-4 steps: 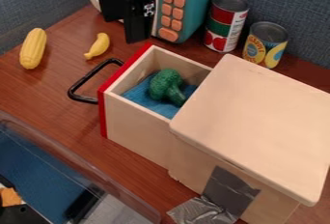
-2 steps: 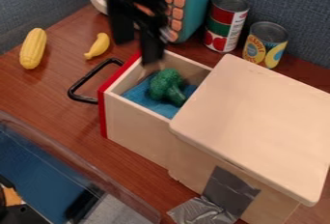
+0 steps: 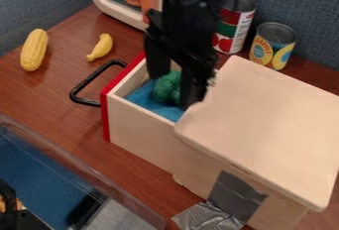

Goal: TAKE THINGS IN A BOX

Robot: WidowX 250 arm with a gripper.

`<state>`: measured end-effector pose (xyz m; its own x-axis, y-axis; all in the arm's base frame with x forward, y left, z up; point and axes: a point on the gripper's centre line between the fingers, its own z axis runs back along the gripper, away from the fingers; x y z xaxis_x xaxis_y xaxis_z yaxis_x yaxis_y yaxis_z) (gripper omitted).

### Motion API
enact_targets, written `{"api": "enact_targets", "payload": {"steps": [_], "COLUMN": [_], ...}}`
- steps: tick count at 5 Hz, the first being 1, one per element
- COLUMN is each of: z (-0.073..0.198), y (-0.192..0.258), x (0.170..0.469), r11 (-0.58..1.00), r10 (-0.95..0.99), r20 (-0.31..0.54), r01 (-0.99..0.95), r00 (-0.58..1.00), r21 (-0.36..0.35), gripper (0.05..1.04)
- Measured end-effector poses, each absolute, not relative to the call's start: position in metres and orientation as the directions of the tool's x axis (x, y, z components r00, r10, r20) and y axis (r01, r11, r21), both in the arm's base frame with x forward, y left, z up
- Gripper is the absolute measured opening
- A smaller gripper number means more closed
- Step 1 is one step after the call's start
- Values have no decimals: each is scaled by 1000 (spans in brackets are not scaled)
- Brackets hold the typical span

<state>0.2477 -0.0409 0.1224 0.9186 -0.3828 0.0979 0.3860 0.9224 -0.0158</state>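
Diagonally, the drawer (image 3: 138, 130) points upper left, the broccoli (image 3: 165, 87) partly hidden, axis unclear.

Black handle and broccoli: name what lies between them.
In the camera view, the red front and blue cloth lie between the handle and broccoli.

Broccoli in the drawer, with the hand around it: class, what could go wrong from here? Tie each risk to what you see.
The hand is open around the broccoli, with one finger close to the lid's edge; it might knock that edge. The broccoli lies on blue cloth, so a low grip could pinch cloth too. Lifting at a slant could bump the drawer's walls.
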Motion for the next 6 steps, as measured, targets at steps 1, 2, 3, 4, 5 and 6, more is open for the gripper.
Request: {"api": "enact_targets", "payload": {"steps": [1,2,3,4,5,6], "z": [124,136,148,145,134,123], "y": [-44,-39,-24,-13,-7,-7], "x": [252,263,271,273,274,274], "r11": [908,897,907,915,912,909], "r10": [-419,-437,-415,-398,-404,-411], "r20": [107,124,136,131,106,94], "r01": [412,423,398,384,392,400], "r00": [902,891,899,908,908,907], "r21": [77,129,139,126,121,117], "gripper": [1000,1000,1000,1000,1000,1000]}}
